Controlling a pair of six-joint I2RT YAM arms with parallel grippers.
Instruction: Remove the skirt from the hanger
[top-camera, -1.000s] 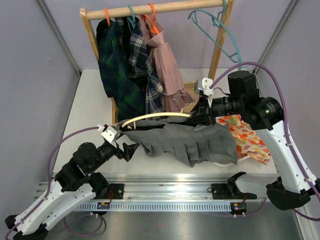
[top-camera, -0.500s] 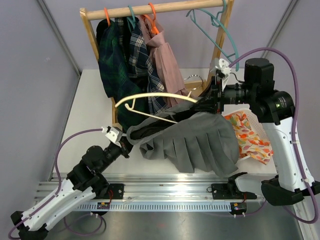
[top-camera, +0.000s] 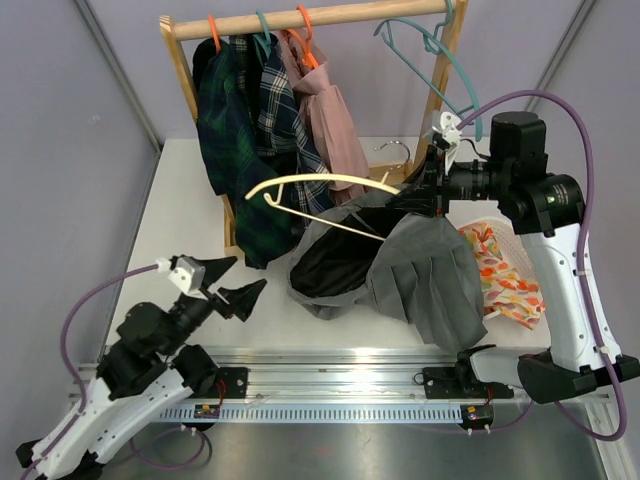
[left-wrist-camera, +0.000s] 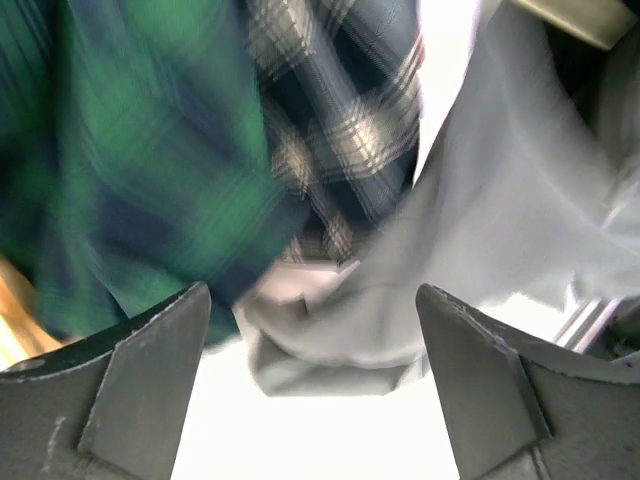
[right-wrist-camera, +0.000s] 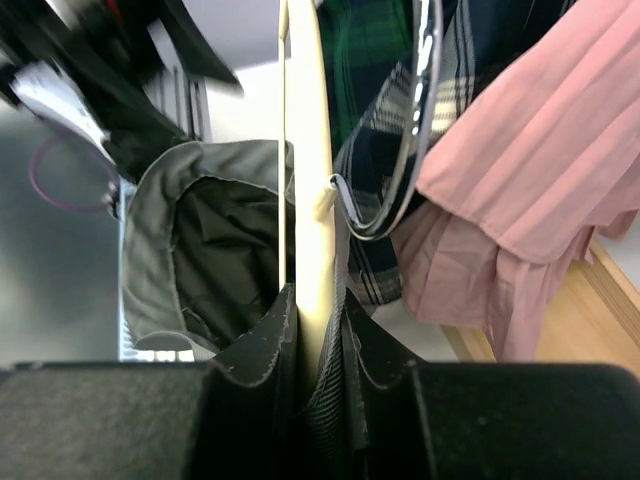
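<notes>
**Left jaws open and empty, right jaws clamped near the hanger's middle**

Left jaws stand wide apart at the lower left of the top view, above the table (top-camera: 185, 200), with nothing between them. In the left wrist view, which is blurred, the two fingers (left-wrist-camera: 140, 370) sit at the bottom corners, with green and navy plaid cloth and pale grey fabric ahead of them.

Right jaws, right of centre in the top view, are closed on the cream hanger (top-camera: 320, 184) near its middle, beside the hook. The right wrist view shows the fingers (right-wrist-camera: 255, 370) pinching the hanger (right-wrist-camera: 312, 200) with grey cloth bunched up against them.

From that grip the hanger reaches left across the middle of the frame, tilted, its far end bare. The grey skirt (top-camera: 430, 285) hangs gathered at the grip. Its waist gapes open toward the left, showing a dark lining, and its pleats fall to the table near the front rail.

A floral cloth (top-camera: 505, 280) lies on the table just right of the skirt. Behind, at the top of the frame, the wooden rack (top-camera: 330, 17) carries a green plaid garment (top-camera: 235, 130), a pink pleated garment (top-camera: 335, 125) and an empty teal hanger (top-camera: 450, 75).
</notes>
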